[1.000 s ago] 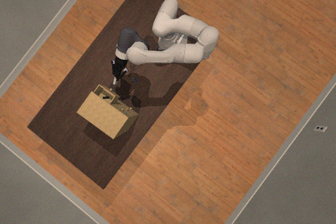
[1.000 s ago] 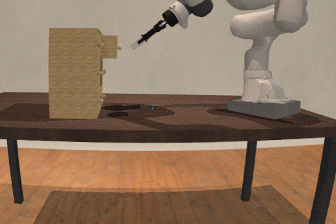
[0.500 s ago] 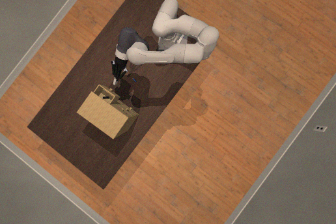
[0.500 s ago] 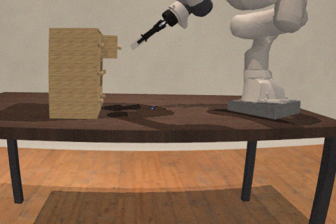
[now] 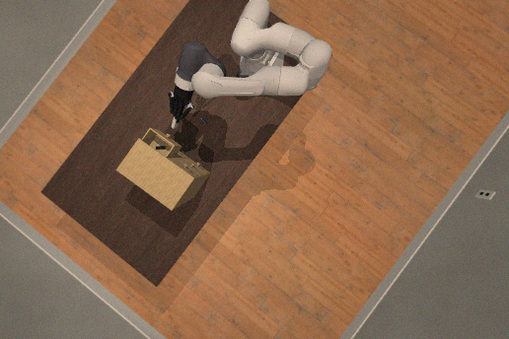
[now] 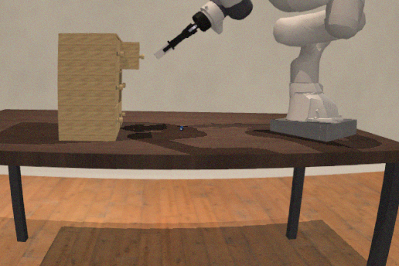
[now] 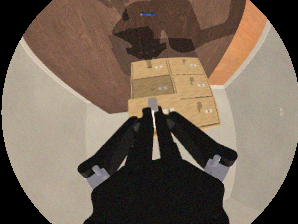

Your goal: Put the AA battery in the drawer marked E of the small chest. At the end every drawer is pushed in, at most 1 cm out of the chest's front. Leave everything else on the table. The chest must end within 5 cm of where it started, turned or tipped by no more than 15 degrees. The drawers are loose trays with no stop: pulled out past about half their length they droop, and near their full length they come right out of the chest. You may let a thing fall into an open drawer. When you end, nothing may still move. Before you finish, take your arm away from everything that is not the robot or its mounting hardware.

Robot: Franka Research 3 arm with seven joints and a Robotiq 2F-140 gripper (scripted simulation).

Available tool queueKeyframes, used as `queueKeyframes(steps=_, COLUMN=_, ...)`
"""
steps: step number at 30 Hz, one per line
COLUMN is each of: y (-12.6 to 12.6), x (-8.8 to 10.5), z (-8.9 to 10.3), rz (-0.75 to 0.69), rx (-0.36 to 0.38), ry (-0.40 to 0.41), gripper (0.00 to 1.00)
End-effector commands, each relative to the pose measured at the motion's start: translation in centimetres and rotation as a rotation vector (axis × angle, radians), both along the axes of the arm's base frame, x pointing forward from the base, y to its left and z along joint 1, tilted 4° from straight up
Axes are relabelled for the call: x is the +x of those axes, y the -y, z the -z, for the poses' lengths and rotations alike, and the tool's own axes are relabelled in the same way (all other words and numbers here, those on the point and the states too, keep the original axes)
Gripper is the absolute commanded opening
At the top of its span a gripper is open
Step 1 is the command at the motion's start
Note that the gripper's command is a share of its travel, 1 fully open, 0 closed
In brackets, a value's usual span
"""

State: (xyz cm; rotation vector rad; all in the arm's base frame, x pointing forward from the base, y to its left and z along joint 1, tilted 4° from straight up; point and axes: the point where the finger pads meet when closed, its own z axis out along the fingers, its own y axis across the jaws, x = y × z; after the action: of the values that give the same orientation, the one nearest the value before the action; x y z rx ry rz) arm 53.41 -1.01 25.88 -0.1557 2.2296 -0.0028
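Note:
The small wooden chest (image 5: 153, 173) (image 6: 86, 90) (image 7: 174, 86) stands on the dark table (image 5: 99, 193) (image 6: 232, 148). One top-row drawer (image 5: 149, 135) (image 6: 131, 56) is pulled partway out. A small dark, elongated thing (image 5: 160, 147) lies inside it; I cannot tell if it is the battery. The drawer marks are too small to read. My gripper (image 5: 174, 124) (image 6: 159, 53) (image 7: 153, 104) is shut with nothing between its fingers. It hangs in the air just in front of the open drawer's knob (image 6: 141, 57), pointing at it and not touching it.
A small blue thing (image 5: 202, 120) (image 6: 180, 127) (image 7: 148, 14) lies on the table in front of the chest. The other drawers look pushed in. The robot base (image 6: 313, 126) stands at the table's right end.

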Motion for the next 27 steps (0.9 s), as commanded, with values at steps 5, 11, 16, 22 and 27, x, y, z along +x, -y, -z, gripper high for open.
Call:
queueKeyframes(steps=5, y=-0.06, x=0.16, z=-0.07, rz=-0.003, rx=-0.004, ry=0.003, gripper=0.00)
queueKeyframes(steps=11, y=-0.07, x=0.24, z=-0.07, rz=-0.003, rx=-0.004, ry=0.003, gripper=0.00)
queueKeyframes(steps=16, y=-0.09, x=0.43, z=-0.08, rz=-0.003, rx=-0.004, ry=0.003, gripper=0.00)
queueKeyframes(steps=22, y=-0.14, x=0.84, z=-0.10, rz=-0.003, rx=-0.004, ry=0.003, gripper=0.00)
queueKeyframes(steps=27, y=-0.17, x=1.12, z=-0.11, rz=-0.003, rx=-0.003, ry=0.003, gripper=0.00)
